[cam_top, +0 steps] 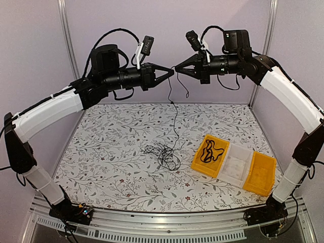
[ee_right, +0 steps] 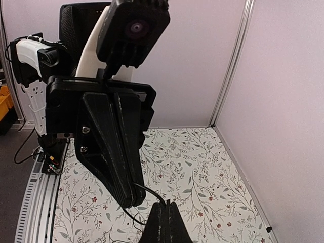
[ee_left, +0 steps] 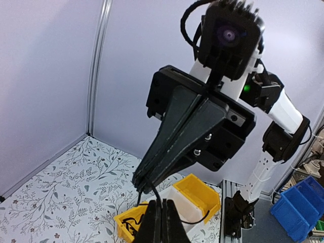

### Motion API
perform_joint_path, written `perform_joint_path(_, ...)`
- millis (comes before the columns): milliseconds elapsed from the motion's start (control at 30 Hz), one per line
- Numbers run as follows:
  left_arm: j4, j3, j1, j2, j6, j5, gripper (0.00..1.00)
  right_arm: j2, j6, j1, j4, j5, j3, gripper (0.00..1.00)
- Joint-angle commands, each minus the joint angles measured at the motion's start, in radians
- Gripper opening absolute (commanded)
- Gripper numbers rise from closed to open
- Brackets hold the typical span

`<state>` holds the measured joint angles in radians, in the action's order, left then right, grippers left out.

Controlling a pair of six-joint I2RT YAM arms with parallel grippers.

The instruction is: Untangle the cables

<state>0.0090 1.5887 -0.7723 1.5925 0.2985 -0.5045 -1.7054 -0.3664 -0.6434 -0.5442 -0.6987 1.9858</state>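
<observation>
The desk (cam_top: 111, 152) carries the knotted cables (cam_top: 162, 154), near a yellow bin (cam_top: 210, 154). High above, the left tool (cam_top: 171, 72) and right tool (cam_top: 177, 67) meet tip to tip, both clamped on one black strand (cam_top: 174, 116). This looks like the lifting-out step. Next, I judge, they should part gently.

Arms: two, both mine.

Grippers: two, left gripper (cam_top: 171, 72) and right gripper (cam_top: 177, 67).

Wrist cameras: two, left wrist camera (cam_top: 147, 45) and right wrist camera (cam_top: 193, 39).

Bins on the table: three in a row. Two are yellow, first yellow bin (cam_top: 198, 163) and second yellow bin (cam_top: 260, 174). One white bin (cam_top: 237, 164) sits between them.

Cables:
- one tangle (cam_top: 162, 153) on the table; I can't count the strands inside it
- one hanging strand (cam_top: 175, 119) rising from the tangle
- one black coil (cam_top: 210, 150) in the first yellow bin

Blue bins (ee_left: 298, 210) off the table: one sure, maybe two; cropped.
</observation>
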Motion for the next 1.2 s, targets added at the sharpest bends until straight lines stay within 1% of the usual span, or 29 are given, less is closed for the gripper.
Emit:
perform_joint_path(0, -0.006, 0.018, -0.012, 0.001, -0.008, 0.014, 0.06, 0.011, -0.003, -0.008, -0.006, 0.026, -0.002, 0.00)
perform_joint_path(67, -0.006, 0.009, -0.012, -0.008, -0.007, 0.047, 0.31, 0.026, -0.013, -0.007, -0.007, 0.051, -0.002, 0.00)
perform_joint_path(100, -0.006, -0.003, -0.012, -0.016, -0.007, 0.061, 0.40, 0.035, -0.021, -0.007, -0.009, 0.068, -0.004, 0.00)
perform_joint_path(133, -0.003, -0.013, -0.010, -0.026, -0.008, 0.074, 0.47, 0.050, -0.030, -0.007, -0.010, 0.089, -0.006, 0.00)
perform_joint_path(167, 0.003, -0.026, -0.009, -0.037, -0.010, 0.083, 0.52, 0.064, -0.035, -0.005, -0.013, 0.100, -0.008, 0.00)
perform_joint_path(200, 0.007, -0.040, -0.007, -0.051, -0.015, 0.088, 0.54, 0.075, -0.043, -0.001, -0.019, 0.111, -0.010, 0.00)
perform_joint_path(333, 0.009, -0.107, 0.019, -0.116, -0.029, 0.112, 0.57, 0.145, -0.038, 0.016, -0.029, 0.152, -0.001, 0.00)
perform_joint_path(400, 0.020, -0.157, 0.039, -0.161, -0.030, 0.156, 0.57, 0.171, -0.037, 0.020, -0.038, 0.190, 0.009, 0.00)
perform_joint_path(500, 0.085, -0.252, 0.077, -0.228, -0.008, 0.219, 0.58, 0.210, -0.046, 0.026, -0.054, 0.243, 0.024, 0.00)
perform_joint_path(600, 0.113, -0.328, 0.112, -0.263, 0.020, 0.292, 0.58, 0.245, -0.063, 0.038, -0.068, 0.293, 0.024, 0.00)
perform_joint_path(767, 0.124, -0.390, 0.148, -0.260, 0.035, 0.399, 0.57, 0.300, -0.094, 0.065, -0.113, 0.342, 0.008, 0.00)
perform_joint_path(833, 0.133, -0.406, 0.155, -0.250, 0.044, 0.422, 0.57, 0.324, -0.111, 0.071, -0.131, 0.365, -0.010, 0.00)
perform_joint_path(1167, 0.148, -0.421, 0.181, -0.194, 0.073, 0.426, 0.57, 0.427, -0.186, 0.083, -0.188, 0.457, -0.112, 0.00)
